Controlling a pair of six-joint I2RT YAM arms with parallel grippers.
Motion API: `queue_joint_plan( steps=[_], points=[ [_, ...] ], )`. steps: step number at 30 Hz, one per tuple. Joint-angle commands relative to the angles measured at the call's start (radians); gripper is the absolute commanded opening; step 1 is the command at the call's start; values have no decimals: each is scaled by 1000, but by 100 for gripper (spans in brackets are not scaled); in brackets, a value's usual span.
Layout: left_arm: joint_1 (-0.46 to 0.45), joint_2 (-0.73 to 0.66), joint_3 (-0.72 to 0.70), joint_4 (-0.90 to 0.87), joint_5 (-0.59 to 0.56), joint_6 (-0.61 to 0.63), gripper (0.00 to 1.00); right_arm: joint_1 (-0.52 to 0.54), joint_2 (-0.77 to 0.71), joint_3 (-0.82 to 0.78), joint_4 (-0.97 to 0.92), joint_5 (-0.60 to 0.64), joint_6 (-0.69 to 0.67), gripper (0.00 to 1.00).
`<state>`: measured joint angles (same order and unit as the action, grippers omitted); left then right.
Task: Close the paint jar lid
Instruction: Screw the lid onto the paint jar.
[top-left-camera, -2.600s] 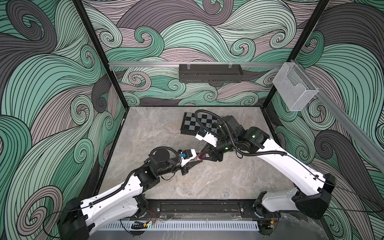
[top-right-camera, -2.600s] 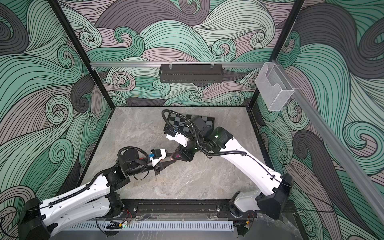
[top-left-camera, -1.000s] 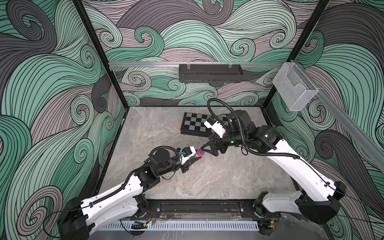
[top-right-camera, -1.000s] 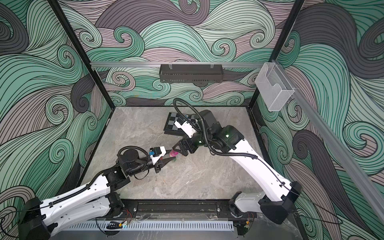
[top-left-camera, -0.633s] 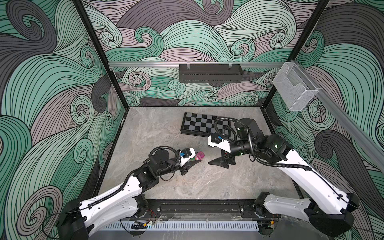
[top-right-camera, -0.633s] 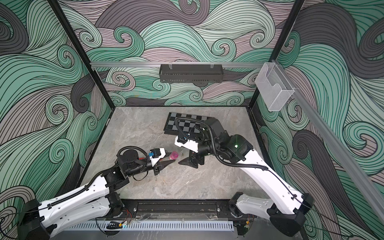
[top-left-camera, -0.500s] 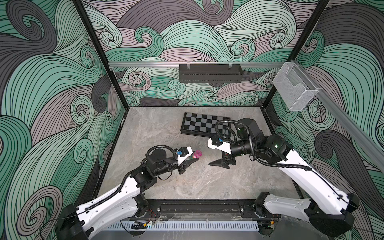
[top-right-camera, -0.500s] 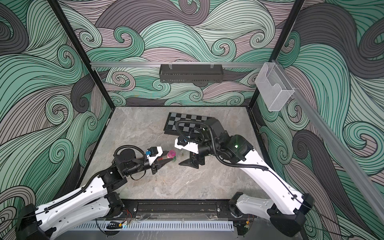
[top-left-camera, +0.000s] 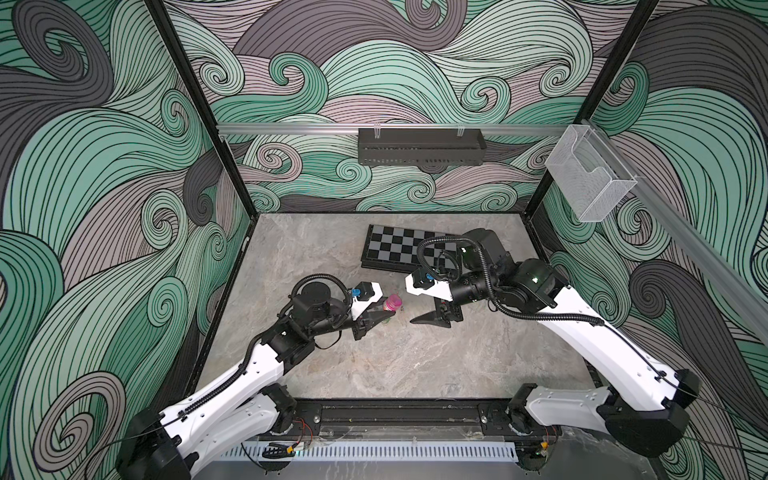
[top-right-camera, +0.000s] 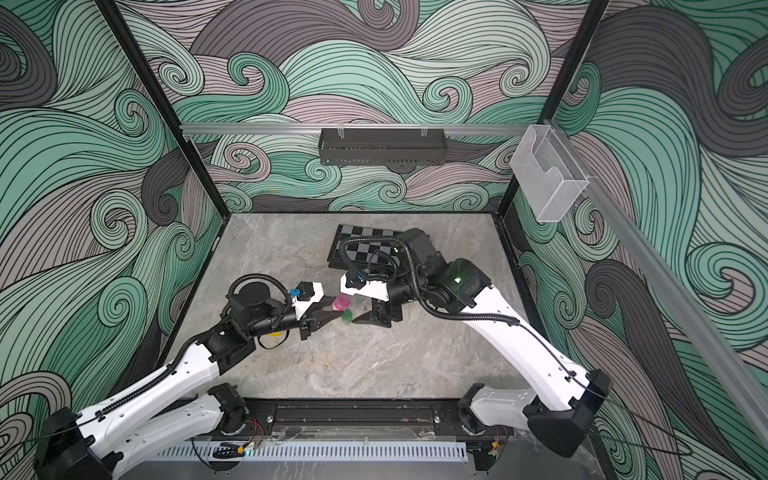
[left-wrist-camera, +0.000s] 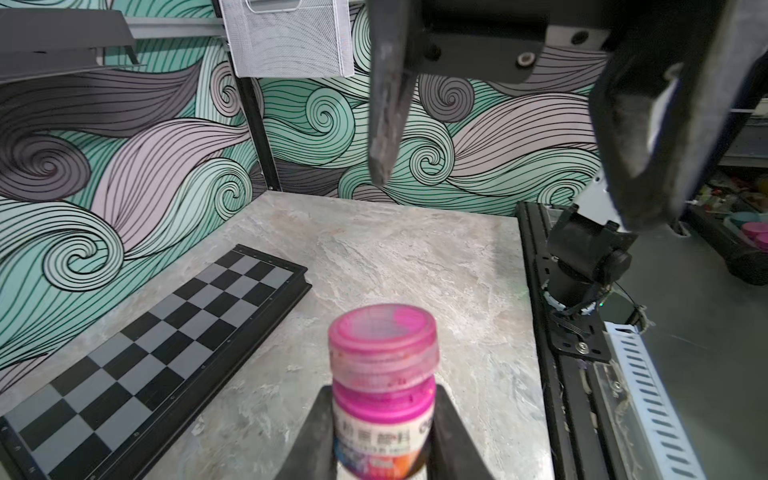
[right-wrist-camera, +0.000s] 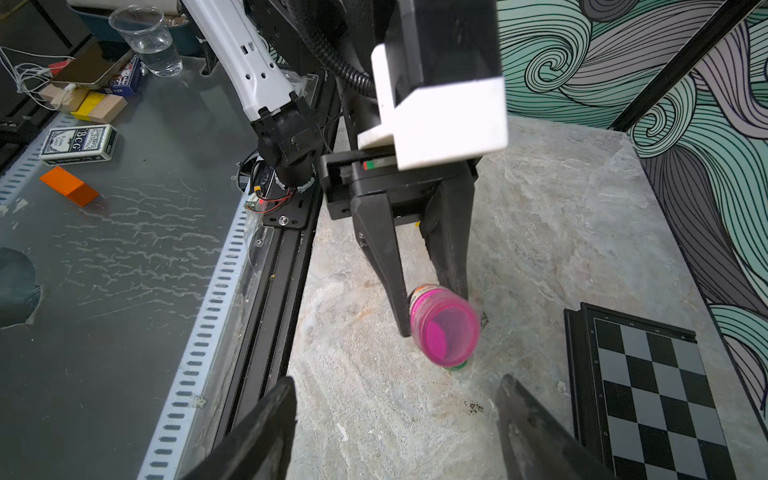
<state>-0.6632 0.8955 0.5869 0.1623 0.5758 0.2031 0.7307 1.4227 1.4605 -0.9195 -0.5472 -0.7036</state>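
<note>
- My left pincer (right-wrist-camera: 435, 314) pinches the paint jar (left-wrist-camera: 382, 432) by its body, over the middle of the desk (top-left-camera: 395, 365), which leaves the lid (left-wrist-camera: 384, 332) exposed for turning
- My right pincer (right-wrist-camera: 397, 379) is spread and empty, near the lid but clear of it
- Lid looks seated; I cannot confirm it is tight

White link shells (top-left-camera: 249, 374), black joints (top-left-camera: 291, 345), black ribbed cable loops (top-left-camera: 419, 253), tapered black end effector fingers (right-wrist-camera: 380, 257), green indicator light (top-right-camera: 457, 279).
</note>
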Motion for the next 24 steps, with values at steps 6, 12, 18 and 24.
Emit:
queue_joint_plan(
  steps=[6, 12, 18, 24],
  points=[
    [4, 7, 57, -87, 99, 56, 5, 6, 68, 39, -45, 0, -145, 71],
    [4, 10, 67, -116, 107, 65, 5, 7, 136, 85, -82, -12, -157, 68],
    [4, 8, 69, -130, 110, 71, 5, 9, 195, 125, -120, -46, -162, 62],
    [5, 5, 72, -139, 107, 77, 5, 18, 241, 150, -153, -56, -166, 60]
  ],
)
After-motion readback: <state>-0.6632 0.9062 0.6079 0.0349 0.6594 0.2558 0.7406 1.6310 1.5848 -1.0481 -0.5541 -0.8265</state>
